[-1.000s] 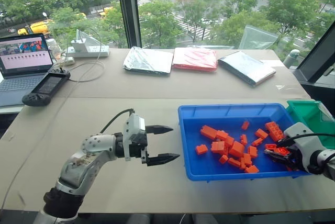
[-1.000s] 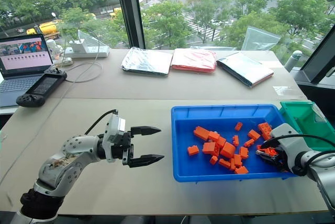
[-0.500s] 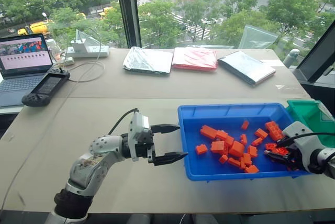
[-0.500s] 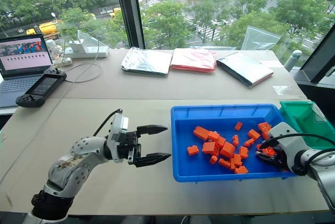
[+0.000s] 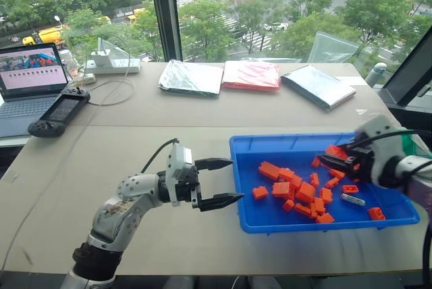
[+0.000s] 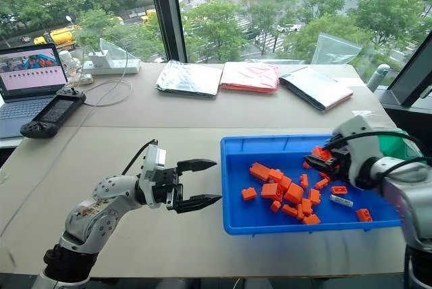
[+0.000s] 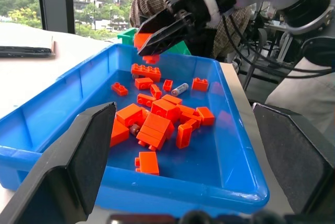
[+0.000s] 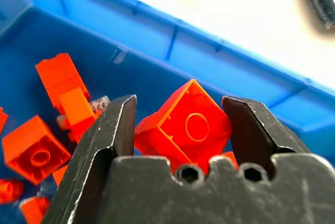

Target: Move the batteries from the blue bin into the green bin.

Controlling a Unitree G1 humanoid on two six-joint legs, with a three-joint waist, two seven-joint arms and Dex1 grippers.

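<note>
The step in hand is the carry: the right tool (image 5: pixel 337 157) has its two black fingers closed on an orange brick (image 8: pixel 183 130), not one of the "batteries", and holds it clear of the tray floor, above the far right part of the blue bin (image 5: pixel 297 142). In the right wrist view the brick sits squarely between the two fingers, its hollow underside facing the camera, with the blue wall and more bricks below it. In the left wrist view what looks like a second orange piece hangs just under the first at the tool's tips; whether it is gripped or only stuck to the first I cannot tell.

The loose pile of bricks (image 5: pixel 293 190) lies around the middle of the blue bin, with stragglers toward 4 o'clock near the right wall, among them a small pale cylinder (image 5: pixel 351 199) that is not a brick. The green bin (image 5: pixel 407 144) stands just beside the blue bin at about 2 o'clock from its centre, mostly hidden behind the right arm.

The left tool (image 5: pixel 220 182) hovers over the tabletop (image 5: pixel 169 140) at 9 o'clock from the blue bin, jaws wide apart and empty, pointing at the bin's left wall.

Next, as I judge it, the right tool must let the brick go over the blue bin, and then reach down for the small pale cylinder
</note>
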